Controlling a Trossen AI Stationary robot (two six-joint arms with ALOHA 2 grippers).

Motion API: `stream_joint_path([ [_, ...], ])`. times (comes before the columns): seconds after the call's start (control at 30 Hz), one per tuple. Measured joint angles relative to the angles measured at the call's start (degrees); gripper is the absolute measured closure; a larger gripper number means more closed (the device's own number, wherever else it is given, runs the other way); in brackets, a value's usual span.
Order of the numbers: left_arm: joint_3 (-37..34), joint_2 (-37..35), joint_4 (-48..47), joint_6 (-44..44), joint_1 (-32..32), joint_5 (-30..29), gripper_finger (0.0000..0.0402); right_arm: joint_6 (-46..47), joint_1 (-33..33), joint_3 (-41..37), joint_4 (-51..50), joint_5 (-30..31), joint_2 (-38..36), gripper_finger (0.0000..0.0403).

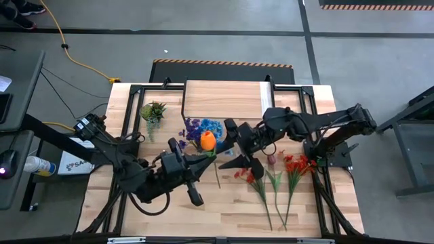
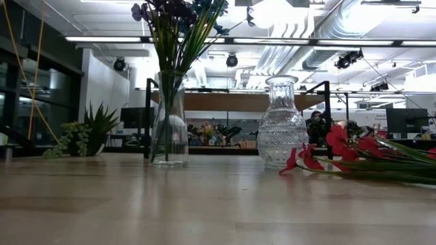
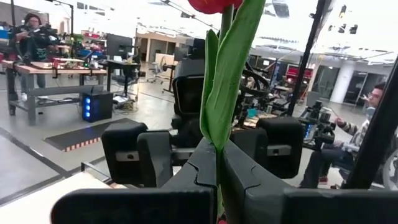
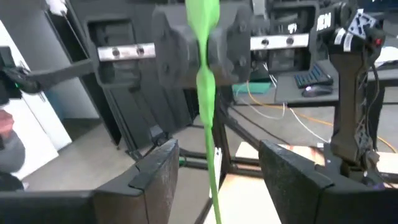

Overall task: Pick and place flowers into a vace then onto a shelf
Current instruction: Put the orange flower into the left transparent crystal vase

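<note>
My left gripper (image 1: 201,157) is shut on an orange-bloomed flower (image 1: 207,140) held in the air over the table's middle. My right gripper (image 4: 214,168) faces it from the table's right, open, with one finger on either side of the green stem (image 4: 210,134), touching nothing. A clear vase (image 2: 169,119) stands on its base on the table with blue and purple flowers (image 1: 200,127) in it. A ribbed glass vase (image 2: 281,122) stands beside it. Red flowers (image 1: 291,169) lie on the table at the right. The shelf (image 1: 224,98) stands at the far edge. My left gripper pinches the flower's green stem (image 3: 217,146) between its two fingers, below a long leaf (image 3: 227,74) and the bloom. The fingers come in about level, from the table's left, and lie across the stem. The flower stands roughly upright, lifted clear, its stem hanging below the fingers.
A small spiky green plant (image 1: 152,112) stands at the far left of the table. Black frame rails (image 1: 132,88) run round the table's edges. Bare wood lies along the near edge (image 1: 217,217).
</note>
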Motion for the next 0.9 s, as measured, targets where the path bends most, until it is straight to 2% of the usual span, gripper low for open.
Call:
stream_joint_path([
  [0.9, 0.02, 1.95, -0.17, -1.43, 0.76, 0.98, 0.0367, 3.83, 0.07, 0.0, 3.65, -1.02, 0.0, 0.0208],
])
